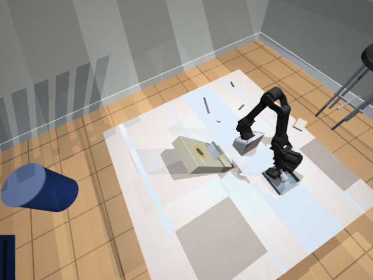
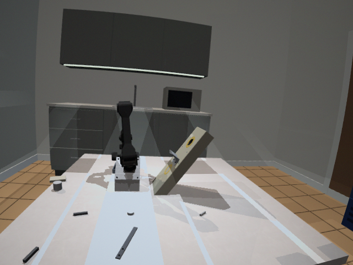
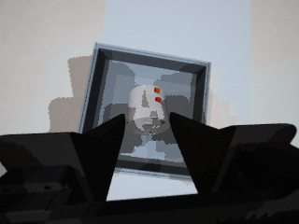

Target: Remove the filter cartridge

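The round filter cartridge (image 1: 283, 175) (image 3: 148, 105), pale grey with two orange-red marks, is out of the panel and within the walls of the tray (image 1: 281, 192) (image 3: 151, 54). My gripper (image 1: 280, 174) (image 3: 148, 117) is low over the tray, its fingertips on either side of the cartridge. The fingers are slightly open, with at most a very narrow gap at each side. Contact between the cartridge's underside and the tray floor is hidden. The beige service panel (image 1: 185, 156) (image 2: 182, 168) stands tilted. In the exterior view the arm hides the gripper and cartridge.
A grey flap (image 1: 214, 150) (image 2: 174, 156) sticks out from the panel face. A dark bar (image 1: 206, 105) (image 2: 127, 242), short dark pieces, a small grey cylinder (image 2: 57, 185) and a pale block (image 1: 300, 124) (image 2: 57, 178) lie about the table. The tray walls stand close around the fingers.
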